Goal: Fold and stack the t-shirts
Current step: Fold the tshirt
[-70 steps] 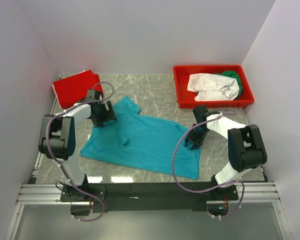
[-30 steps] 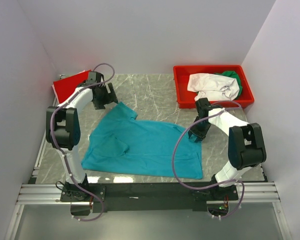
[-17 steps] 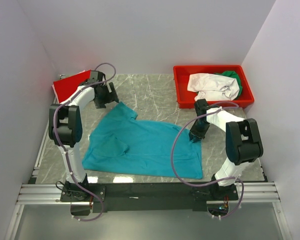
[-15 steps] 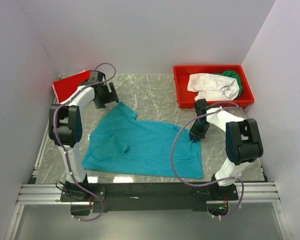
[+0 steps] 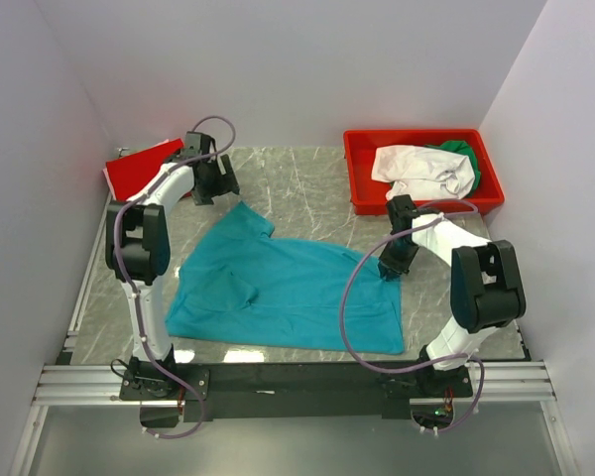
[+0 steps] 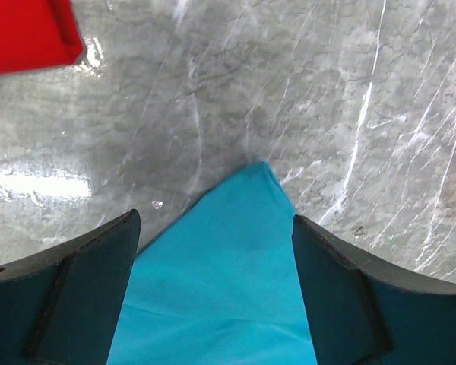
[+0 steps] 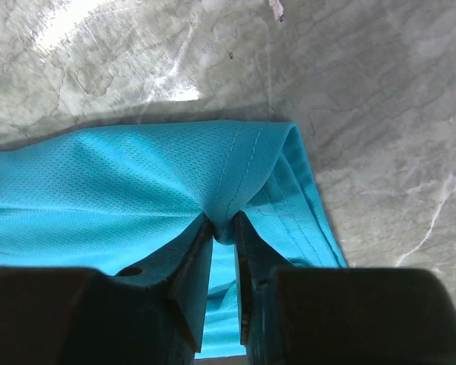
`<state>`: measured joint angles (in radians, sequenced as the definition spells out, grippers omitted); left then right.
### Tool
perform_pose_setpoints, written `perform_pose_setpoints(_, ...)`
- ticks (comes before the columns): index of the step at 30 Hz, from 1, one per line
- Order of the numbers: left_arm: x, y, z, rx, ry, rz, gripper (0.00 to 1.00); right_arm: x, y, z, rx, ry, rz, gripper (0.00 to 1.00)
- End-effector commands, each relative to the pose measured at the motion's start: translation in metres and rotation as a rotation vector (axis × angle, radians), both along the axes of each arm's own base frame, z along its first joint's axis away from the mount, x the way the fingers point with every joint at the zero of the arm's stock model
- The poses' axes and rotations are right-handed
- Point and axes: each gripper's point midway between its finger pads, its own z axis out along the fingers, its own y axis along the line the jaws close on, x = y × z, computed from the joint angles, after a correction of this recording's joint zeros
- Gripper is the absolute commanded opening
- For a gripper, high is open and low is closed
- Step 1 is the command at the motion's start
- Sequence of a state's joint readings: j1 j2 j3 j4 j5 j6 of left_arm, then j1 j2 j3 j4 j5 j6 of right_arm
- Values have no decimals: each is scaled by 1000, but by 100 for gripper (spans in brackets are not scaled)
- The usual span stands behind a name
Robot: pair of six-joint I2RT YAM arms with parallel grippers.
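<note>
Teal t-shirt (image 5: 288,288), R gripper (image 7: 222,226) now pinching, L gripper (image 6: 214,222) off

The left gripper (image 5: 216,188) left the teal t-shirt (image 5: 288,293) and swung toward the upper left of the frame, ending beside the red t-shirt (image 5: 139,171). The right gripper (image 5: 390,266) shifted slightly up-frame along the teal t-shirt's right edge and closed, pinching a fold. The teal t-shirt's outline shifted and lay flatter.
</note>
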<state>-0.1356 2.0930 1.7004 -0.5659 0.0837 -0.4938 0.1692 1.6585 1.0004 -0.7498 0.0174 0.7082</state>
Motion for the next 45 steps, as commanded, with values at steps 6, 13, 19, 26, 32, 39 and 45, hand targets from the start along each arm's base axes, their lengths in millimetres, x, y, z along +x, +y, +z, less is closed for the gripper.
perform_pose_setpoints(6, 10, -6, 11, 8, -29, -4, 86, 9, -9, 19, -24, -52, -3, 10)
perform_pose_setpoints(13, 15, -16, -1, 49, -20, -10, 86, 10, -13, 32, -40, -78, -5, 0)
perform_pose_setpoints(19, 23, -23, -12, 60, -22, -12, 83, 13, -9, 37, -14, -101, -17, 0)
perform_pose_setpoints(26, 34, -26, -21, 122, -27, -14, 77, 11, -7, 38, 1, -107, -22, 0)
perform_pose_setpoints(32, 31, -26, -28, 172, -24, -23, 66, 8, -6, 35, 9, -99, -21, 0)
perform_pose_setpoints(39, 27, -39, -35, 207, -21, -56, 62, 12, -3, 34, 26, -103, -22, 0)
perform_pose_setpoints(45, 31, -42, -38, 218, -17, -64, 56, 15, -2, 36, 25, -104, -15, 0)
